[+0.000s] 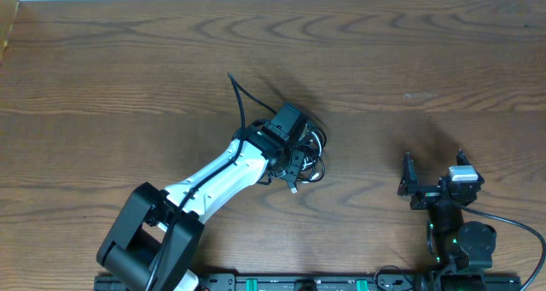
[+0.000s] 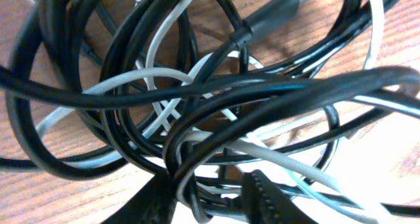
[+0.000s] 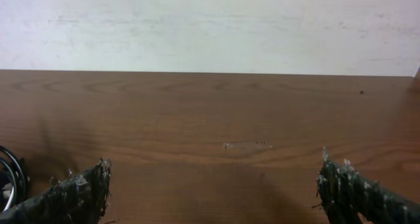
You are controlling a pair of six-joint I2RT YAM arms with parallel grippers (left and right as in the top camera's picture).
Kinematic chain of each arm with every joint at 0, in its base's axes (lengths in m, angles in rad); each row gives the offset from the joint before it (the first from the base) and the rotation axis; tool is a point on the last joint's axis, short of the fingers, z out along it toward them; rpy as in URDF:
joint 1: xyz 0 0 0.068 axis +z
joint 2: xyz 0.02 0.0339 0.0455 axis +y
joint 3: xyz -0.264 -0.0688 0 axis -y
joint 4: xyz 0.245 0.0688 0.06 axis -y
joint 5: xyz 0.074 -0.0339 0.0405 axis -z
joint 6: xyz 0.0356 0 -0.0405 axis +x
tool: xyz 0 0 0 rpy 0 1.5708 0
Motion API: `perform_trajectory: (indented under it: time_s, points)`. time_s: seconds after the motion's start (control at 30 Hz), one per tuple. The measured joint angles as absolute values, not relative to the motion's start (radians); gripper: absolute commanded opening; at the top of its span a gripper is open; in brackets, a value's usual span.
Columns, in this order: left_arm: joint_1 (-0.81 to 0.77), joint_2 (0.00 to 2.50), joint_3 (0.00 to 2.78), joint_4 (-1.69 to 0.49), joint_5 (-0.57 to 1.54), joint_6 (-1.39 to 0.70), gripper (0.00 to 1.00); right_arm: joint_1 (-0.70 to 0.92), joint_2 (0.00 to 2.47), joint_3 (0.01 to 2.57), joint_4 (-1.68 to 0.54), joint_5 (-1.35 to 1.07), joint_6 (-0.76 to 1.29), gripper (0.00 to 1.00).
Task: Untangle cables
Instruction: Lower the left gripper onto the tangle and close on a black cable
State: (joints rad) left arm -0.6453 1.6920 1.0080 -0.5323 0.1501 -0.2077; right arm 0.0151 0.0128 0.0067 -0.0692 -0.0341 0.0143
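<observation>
The cables [image 1: 312, 148] are a tangle of thin black cords and one white cord in the middle of the table. The black cord up and to the left [image 1: 241, 99] is my left arm's own cable. In the left wrist view the loops [image 2: 197, 86] fill the frame over the wood. My left gripper [image 1: 296, 159] sits on the tangle, and its fingers [image 2: 213, 198] are closing on a bunch of black and white strands. My right gripper [image 1: 433, 163] is open and empty to the right of the tangle, apart from it, its fingers wide [image 3: 213, 178]. A bit of the cables shows at the left edge of the right wrist view [image 3: 9, 175].
The wooden table [image 1: 128, 61] runs to a white wall at the back [image 3: 210, 27]. The left arm's white link [image 1: 213, 176] lies diagonally from the front left. The arm bases stand along the front edge [image 1: 307, 282].
</observation>
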Motion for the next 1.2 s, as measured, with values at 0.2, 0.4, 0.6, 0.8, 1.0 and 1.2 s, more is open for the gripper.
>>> perform_trajectory:
  time_s: [0.2,0.4,0.6,0.8,1.0,1.2]
  points:
    - [-0.645,1.692,1.008,-0.532,0.151,-0.209,0.26,0.015,0.013,0.007,-0.069,-0.034,0.014,0.99]
    - [-0.645,1.692,1.008,-0.532,0.150,-0.210,0.25,0.015,0.013,0.007,-0.069,-0.034,0.014,0.99]
    - [-0.645,1.692,1.008,-0.532,0.128,-0.210,0.19,0.015,0.013,0.007,-0.069,-0.034,0.014,0.99]
    - [-0.645,1.692,1.008,-0.532,0.123,-0.210,0.08,0.015,0.013,0.007,-0.069,-0.034,0.014,0.99]
    - [-0.645,1.692,1.008,-0.530,0.123,-0.210,0.08,0.015,0.013,0.007,-0.069,-0.034,0.014,0.99]
    - [-0.645,1.692,1.008,-0.531,0.124,-0.210,0.08,0.015,0.013,0.007,-0.069,-0.034,0.014,0.99]
